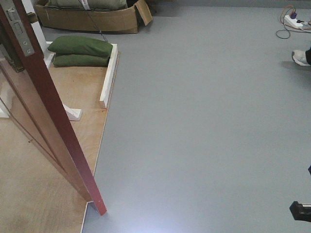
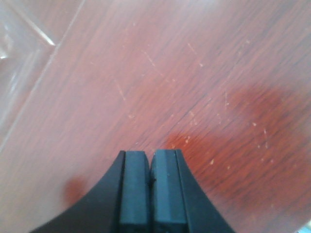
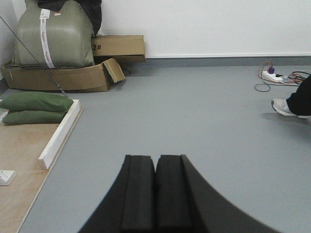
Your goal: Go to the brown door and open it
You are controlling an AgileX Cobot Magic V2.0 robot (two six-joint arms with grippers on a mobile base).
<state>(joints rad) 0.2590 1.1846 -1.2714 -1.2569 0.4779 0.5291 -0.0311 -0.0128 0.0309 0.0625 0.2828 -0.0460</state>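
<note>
The brown door (image 1: 51, 111) stands ajar at the left of the front view, its narrow edge turned toward me, with a silver latch plate (image 1: 18, 26) near the top. In the left wrist view the door's glossy reddish-brown face (image 2: 194, 87) fills the frame very close. My left gripper (image 2: 150, 154) is shut with nothing between its pads, its tips right at the wood. My right gripper (image 3: 156, 158) is shut and empty too, held over the grey floor (image 3: 194, 121). A dark bit of the right arm (image 1: 301, 211) shows at the lower right of the front view.
A plywood platform (image 1: 43, 194) with a white wooden rail (image 1: 109, 75) lies under the door. Green sandbags (image 1: 81, 51) and a cardboard box (image 1: 92, 19) sit behind it. A person's shoe (image 1: 301, 57) and a power strip with cables (image 1: 294, 22) are at the far right.
</note>
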